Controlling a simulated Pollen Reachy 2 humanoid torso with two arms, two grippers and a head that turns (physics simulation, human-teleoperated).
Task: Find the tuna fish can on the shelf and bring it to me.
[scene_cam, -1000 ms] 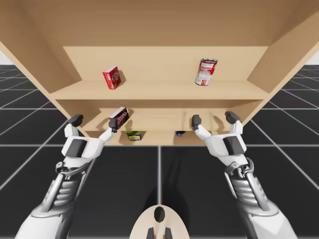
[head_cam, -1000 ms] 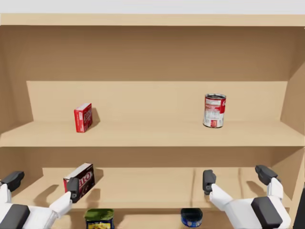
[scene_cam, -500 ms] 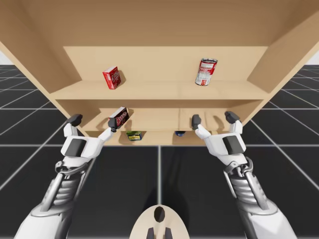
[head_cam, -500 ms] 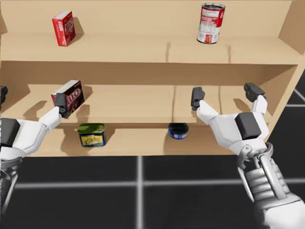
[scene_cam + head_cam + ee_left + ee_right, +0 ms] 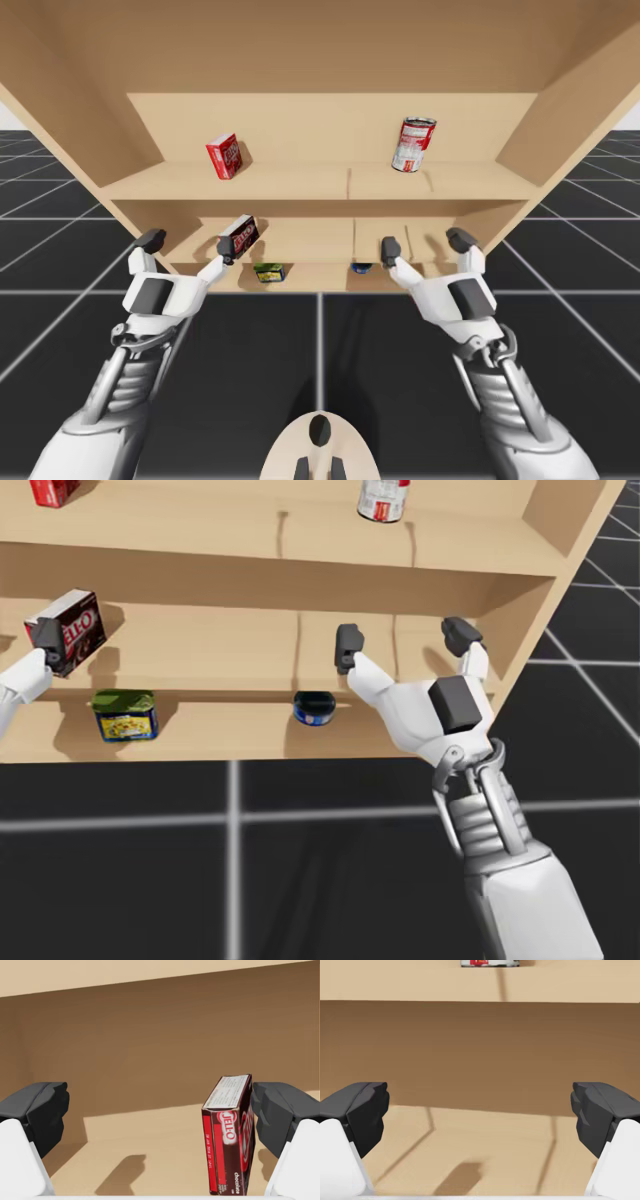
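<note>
Hovering at the front edge of the middle shelf board (image 5: pixel 220 650), my right gripper (image 5: pixel 404 640) has its fingers spread wide and grasps nothing. The low blue tuna fish can (image 5: pixel 316 708) lies on the lowest board, below it and just to its left, with a green can (image 5: pixel 125 715) further left. My left gripper (image 5: pixel 188 243) is likewise released, and a dark red box (image 5: pixel 230 1135) stands upright between its fingers, close against one. On the top board stand a red box (image 5: pixel 223 156) and a red-and-white can (image 5: pixel 413 144).
</note>
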